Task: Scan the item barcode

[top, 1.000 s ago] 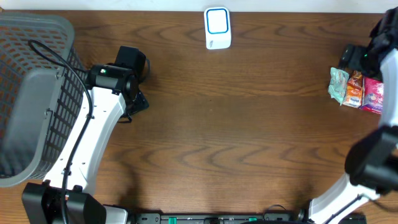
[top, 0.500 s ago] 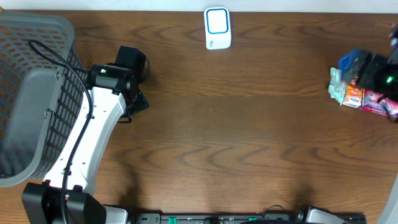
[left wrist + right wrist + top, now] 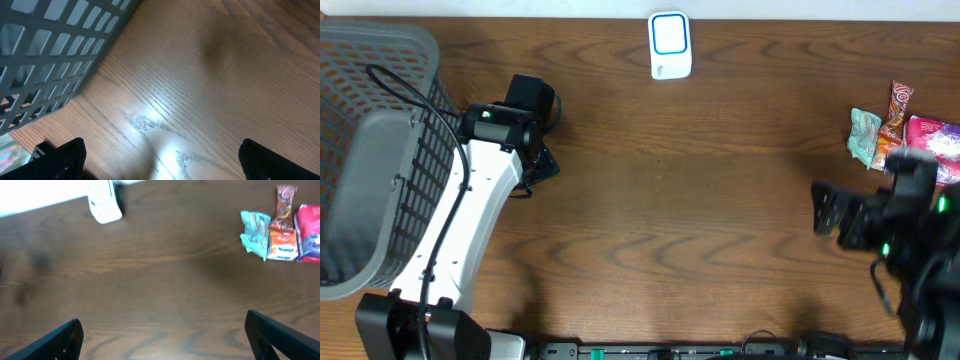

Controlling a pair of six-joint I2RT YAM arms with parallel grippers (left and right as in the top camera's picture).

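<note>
A grey mesh basket takes up the left edge of the wooden table, reaching up into the far left corner. The white left arm rises from the near edge and leans against the basket's right side. The left gripper hangs over bare wood just beside the basket wall. Its two dark fingertips sit wide apart at the bottom corners of the wrist view, so it is open and holds nothing.

At the far edge, a little right of the middle, stands the scanner, a small white box with a blue-rimmed window on top. Nothing is near it.

The right gripper is over the right part of the table, towards the near side (in the overhead view it is a dark blur). Its fingertips also stand far apart with only wood between them, so it too is open and empty.

The items to scan lie near the right edge, in the far half of the table and well apart from the scanner. A crumpled green packet comes first, an orange packet lies just beside it, and a pink packet is nearest the edge. They lie in a close row, and neither gripper touches them. No barcode can be made out on any of them.
</note>
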